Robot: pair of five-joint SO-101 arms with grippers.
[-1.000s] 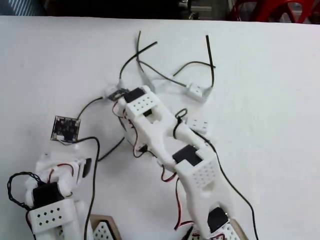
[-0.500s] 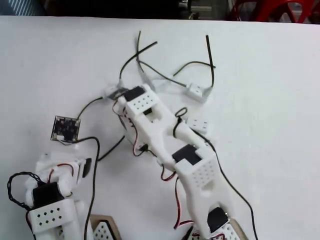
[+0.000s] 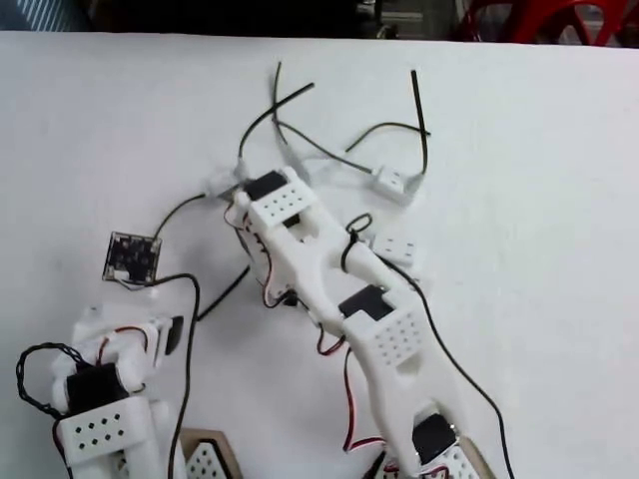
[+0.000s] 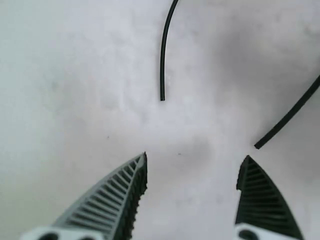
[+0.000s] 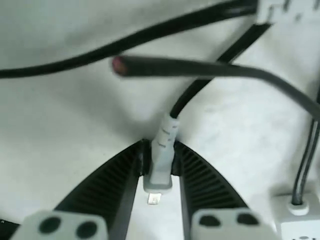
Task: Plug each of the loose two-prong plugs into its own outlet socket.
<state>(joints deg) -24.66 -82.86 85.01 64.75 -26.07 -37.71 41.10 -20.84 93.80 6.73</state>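
Observation:
My right gripper (image 5: 160,149) is shut on a white two-prong plug (image 5: 161,165) with a black cord; a metal prong shows below the plug body. In the high view this gripper (image 3: 228,192) sits at the plug (image 3: 217,184), left of the table's middle. A white outlet socket (image 3: 391,183) with a cord lies further right, and another socket (image 3: 397,248) lies beside the right arm. A socket (image 5: 296,222) with a cord in it shows near the right gripper. My left gripper (image 4: 195,162) stands open over bare table, with two black cord ends (image 4: 162,75) beyond it.
A small black square board (image 3: 132,256) lies at the left on its own cord. Loose black cords (image 3: 300,110) cross the far middle of the table. The left arm (image 3: 100,399) is folded at the near left corner. The table's far edge (image 3: 319,38) runs behind.
The right arm has shifted slightly left and toward the far side, its elbow moving left. The left arm has not moved.

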